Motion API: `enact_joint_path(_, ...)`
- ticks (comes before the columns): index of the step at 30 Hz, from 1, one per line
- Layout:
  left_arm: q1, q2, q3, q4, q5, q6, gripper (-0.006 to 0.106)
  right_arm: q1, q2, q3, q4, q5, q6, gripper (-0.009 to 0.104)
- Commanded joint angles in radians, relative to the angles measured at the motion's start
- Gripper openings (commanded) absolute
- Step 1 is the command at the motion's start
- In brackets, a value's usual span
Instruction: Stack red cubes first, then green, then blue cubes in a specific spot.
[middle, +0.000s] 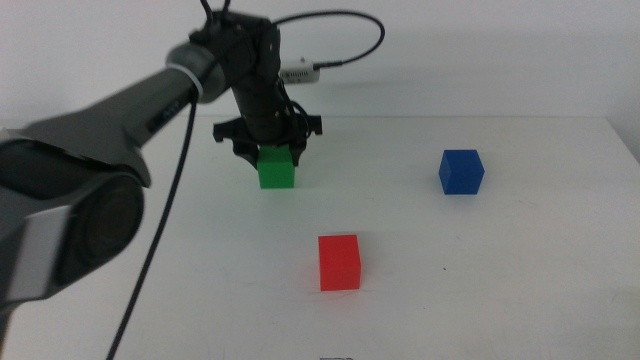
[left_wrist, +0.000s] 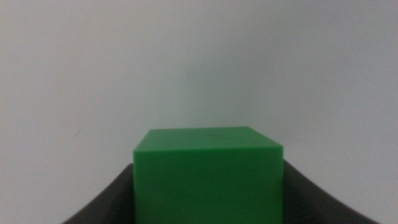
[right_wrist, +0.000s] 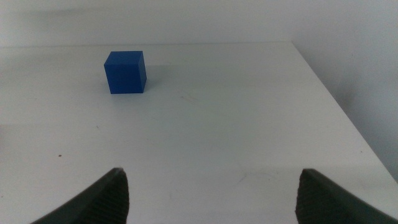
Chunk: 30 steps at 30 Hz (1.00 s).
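Note:
At the back left of the table, the green cube (middle: 277, 170) sits between the jaws of my left gripper (middle: 268, 148), which comes down on it from above. In the left wrist view the green cube (left_wrist: 208, 177) fills the gap, with both dark jaws pressed against its sides. I cannot tell whether it rests on the table or is just off it. The red cube (middle: 339, 262) stands alone near the table's middle front. The blue cube (middle: 461, 171) stands at the right, also seen as the blue cube (right_wrist: 125, 71) ahead of my right gripper (right_wrist: 211, 186), which is open and holds nothing.
The white table's (middle: 520, 260) right edge (right_wrist: 339, 99) runs well to the right of the blue cube. A black cable (middle: 160, 230) hangs from the left arm over the table's left side.

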Motion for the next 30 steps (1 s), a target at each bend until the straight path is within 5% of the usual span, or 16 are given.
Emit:
enact_joint_path(1, -0.028, -0.149, 0.018, 0.029, 0.004, -0.045, 0.007, -0.005, -0.022, -0.017, -0.012, -0.078, -0.005, 0.087)
enact_joint_path(13, -0.275, -0.55, 0.448, 0.262, -0.058, -0.421, 0.008, -0.005, -0.022, -0.017, -0.012, -0.078, -0.005, 0.087)
enact_joint_path(30, -0.382, -0.453, 0.484, 0.196, -0.101, -0.515, 0.008, -0.005, -0.022, -0.017, -0.012, -0.078, -0.005, 0.087)
